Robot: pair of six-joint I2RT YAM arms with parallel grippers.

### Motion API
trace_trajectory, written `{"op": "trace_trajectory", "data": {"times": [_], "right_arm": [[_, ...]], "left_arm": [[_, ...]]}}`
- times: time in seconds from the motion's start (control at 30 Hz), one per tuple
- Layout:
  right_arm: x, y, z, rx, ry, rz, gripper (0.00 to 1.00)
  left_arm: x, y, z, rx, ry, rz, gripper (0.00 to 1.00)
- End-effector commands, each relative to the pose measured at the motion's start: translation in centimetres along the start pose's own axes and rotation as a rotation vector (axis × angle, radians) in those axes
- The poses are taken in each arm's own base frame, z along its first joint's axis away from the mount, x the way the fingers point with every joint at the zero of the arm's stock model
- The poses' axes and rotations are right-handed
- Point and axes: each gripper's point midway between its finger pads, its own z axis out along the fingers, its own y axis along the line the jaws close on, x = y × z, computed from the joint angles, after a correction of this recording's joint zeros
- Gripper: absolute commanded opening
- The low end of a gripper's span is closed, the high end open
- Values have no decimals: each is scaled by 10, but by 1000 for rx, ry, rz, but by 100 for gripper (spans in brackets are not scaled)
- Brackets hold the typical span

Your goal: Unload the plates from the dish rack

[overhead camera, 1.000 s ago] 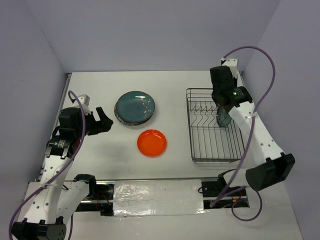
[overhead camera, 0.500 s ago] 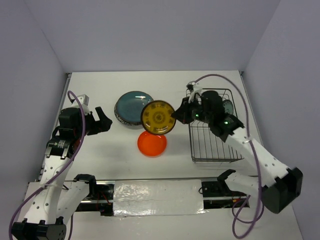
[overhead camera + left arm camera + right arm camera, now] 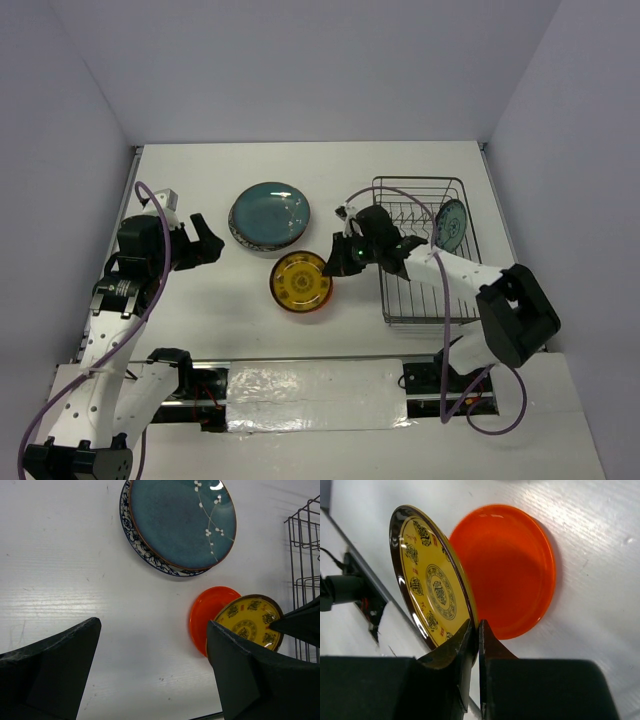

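Note:
My right gripper (image 3: 338, 262) is shut on the rim of a small yellow patterned plate with a dark rim (image 3: 299, 281). It holds the plate tilted over the orange plate (image 3: 300, 308), which lies flat on the table. The right wrist view shows the yellow plate (image 3: 432, 585) edge-on in the gripper (image 3: 476, 630), with the orange plate (image 3: 512, 570) behind it. A small teal plate (image 3: 451, 224) stands upright in the grey wire dish rack (image 3: 430, 300). A large teal plate (image 3: 269, 214) lies on a stack left of the rack. My left gripper (image 3: 212, 240) is open and empty at the left.
In the left wrist view the teal stack (image 3: 180, 522) has a blue-patterned plate underneath; the orange plate (image 3: 207, 617), the yellow plate (image 3: 247, 625) and the rack's edge (image 3: 305, 545) also show. Grey walls enclose the white table.
My right arm has swung left from the rack with the yellow plate and lowered it over the orange plate. The left arm has not moved.

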Motion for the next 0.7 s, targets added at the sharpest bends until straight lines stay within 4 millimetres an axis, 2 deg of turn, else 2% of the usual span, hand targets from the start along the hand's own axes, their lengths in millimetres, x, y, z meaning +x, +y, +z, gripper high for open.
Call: {"op": "trace_trajectory", "data": {"times": [0.0, 0.13, 0.27, 0.37, 0.4, 0.47, 0.57, 0.6, 0.63, 0.67], "right_arm": [[-19, 1, 16, 13, -41, -32, 12], [-20, -15, 23, 84, -28, -29, 12], [-21, -17, 24, 96, -32, -25, 15], [-22, -17, 22, 106, -32, -28, 39], [-23, -16, 19, 111, -31, -31, 58], [-27, -15, 13, 123, -42, -41, 74], [-47, -3, -14, 157, -119, -83, 77], [-51, -3, -24, 191, -123, -94, 82], [-63, -3, -40, 241, -180, -111, 88], [-70, -6, -50, 284, -209, -124, 90]], "left_arm": [[-8, -3, -2, 10, -35, 3, 99], [-8, -3, -3, 9, -39, 4, 100], [-7, -4, -3, 15, -37, 5, 100], [-7, -5, -3, 16, -35, 4, 99], [-7, -4, -2, 16, -35, 6, 100], [-7, -5, -3, 17, -37, 6, 100], [-8, -5, -3, 19, -40, 7, 99], [-7, -5, -3, 20, -36, 6, 99], [-7, -4, -3, 17, -36, 4, 100], [-7, -5, -3, 18, -37, 5, 99]]}}
